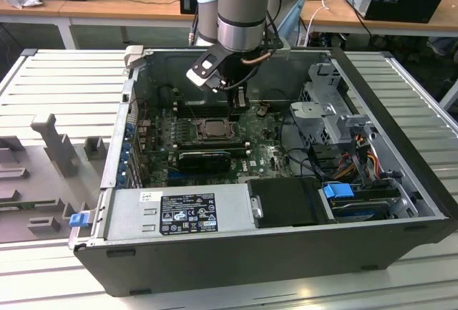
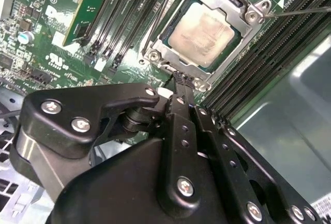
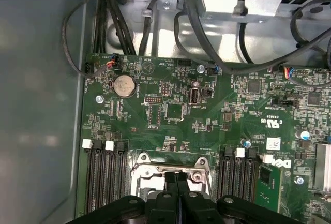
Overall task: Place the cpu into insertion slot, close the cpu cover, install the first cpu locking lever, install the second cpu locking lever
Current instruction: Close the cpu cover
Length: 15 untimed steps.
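The cpu point(image 2: 204, 33) is a pale silver square lying flat in the socket on the green motherboard point(image 2: 51, 32); in the exterior view, the cpu point(image 1: 212, 129) sits mid-board. The cpu cover point(image 2: 161, 45), a grey metal frame, lies down around it. My gripper point(image 2: 178, 76) is shut with nothing between its fingers, its tips right at the socket's edge. In the first wrist view my gripper point(image 3: 176, 176) has its tips over the socket frame point(image 3: 145, 171). A thin metal lever rod point(image 2: 300, 11) sticks out past one socket corner. In the exterior view my gripper point(image 1: 240, 102) hangs just beside the socket.
The board lies inside an open computer case point(image 1: 401, 145) on a slatted table. Memory slots point(image 3: 106, 177) flank the socket. A power supply point(image 1: 179, 210) fills the front, a drive cage point(image 1: 322, 109) and cables point(image 1: 358, 160) the exterior view's right. Loose cables point(image 3: 129, 22) run above the board.
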### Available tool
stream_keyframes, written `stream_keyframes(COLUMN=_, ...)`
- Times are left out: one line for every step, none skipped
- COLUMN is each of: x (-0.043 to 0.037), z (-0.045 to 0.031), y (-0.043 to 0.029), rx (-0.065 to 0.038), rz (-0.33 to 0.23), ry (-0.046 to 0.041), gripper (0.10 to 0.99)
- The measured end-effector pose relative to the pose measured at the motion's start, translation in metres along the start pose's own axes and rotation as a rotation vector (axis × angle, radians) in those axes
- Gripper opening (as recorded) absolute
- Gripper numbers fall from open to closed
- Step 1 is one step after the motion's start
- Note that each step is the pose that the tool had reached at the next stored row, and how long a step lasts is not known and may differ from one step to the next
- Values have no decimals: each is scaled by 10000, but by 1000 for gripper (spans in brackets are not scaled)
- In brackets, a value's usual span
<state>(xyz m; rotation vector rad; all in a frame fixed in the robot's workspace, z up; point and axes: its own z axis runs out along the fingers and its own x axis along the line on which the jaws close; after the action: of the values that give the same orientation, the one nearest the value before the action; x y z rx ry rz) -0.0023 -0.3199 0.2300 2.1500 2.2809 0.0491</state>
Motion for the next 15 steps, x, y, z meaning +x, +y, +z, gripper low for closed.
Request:
stream_keyframes(x=0, z=20, y=-1, rx=2, rz=-2, ry=0, gripper=106)
stream_keyframes(x=-1, z=49, y=-6, rx=8, rz=0, ry=0, gripper=106)
stream_keyframes(x=0, z=63, y=-22, rx=9, rz=0, ry=1, gripper=106)
stream_keyframes(x=2, z=70, y=-74, rx=14, rz=-2, ry=0, gripper=106)
stream_keyframes(x=6, z=71, y=-114, rx=17, rz=-1, ry=1, gripper=106)
stream_keyframes(x=11, z=71, y=-164, rx=20, rz=0, ry=1, gripper=106)
stream_keyframes(x=16, z=72, y=-217, rx=21, rz=0, ry=4, gripper=106)
stream_keyframes(x=19, z=71, y=-245, rx=21, rz=2, ry=3, gripper=106)
stream_keyframes(x=20, z=70, y=-265, rx=23, rz=1, ry=3, gripper=106)
stream_keyframes(x=21, z=70, y=-289, rx=22, rz=-1, ry=3, gripper=106)
stream_keyframes(x=23, z=69, y=-313, rx=23, rz=0, ry=3, gripper=106)
stream_keyframes(x=25, z=68, y=-347, rx=23, rz=1, ry=3, gripper=106)
stream_keyframes(x=26, z=67, y=-368, rx=23, rz=0, ry=3, gripper=106)
stream_keyframes(x=27, z=67, y=-380, rx=22, rz=0, ry=3, gripper=106)
stream_keyframes(x=28, z=67, y=-394, rx=23, rz=-1, ry=2, gripper=106)
